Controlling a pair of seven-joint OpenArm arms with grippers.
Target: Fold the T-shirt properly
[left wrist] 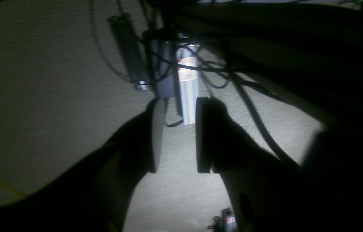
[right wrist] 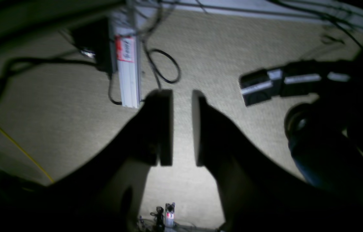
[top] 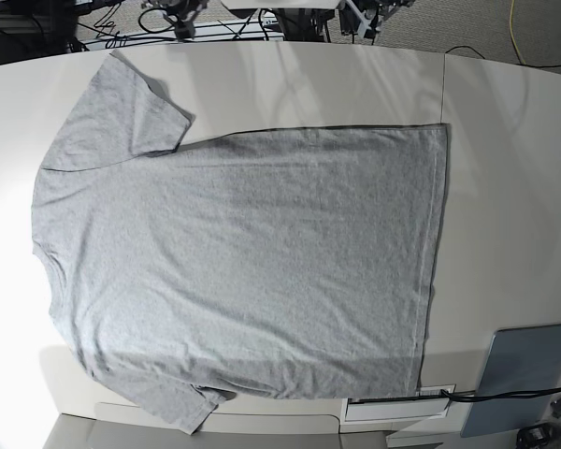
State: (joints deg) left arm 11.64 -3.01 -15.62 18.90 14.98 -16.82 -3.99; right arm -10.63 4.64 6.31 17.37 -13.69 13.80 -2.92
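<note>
T-shirt (top: 243,271) spread flat across desk (top: 505,168) — unfolded, every fold left; left claw (left wrist: 175,135) and right claw (right wrist: 182,127) spread, pinching nothing.

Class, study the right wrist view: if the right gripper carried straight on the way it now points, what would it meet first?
Probably the bare carpet. The right gripper is open and empty, and the white bar and black cable loop lie left of its line, though depth is unclear.

One T-shirt (top: 243,262), one blue-grey panel (top: 524,374), and two grippers, left (left wrist: 176,135) and right (right wrist: 183,127), perhaps both parted.
</note>
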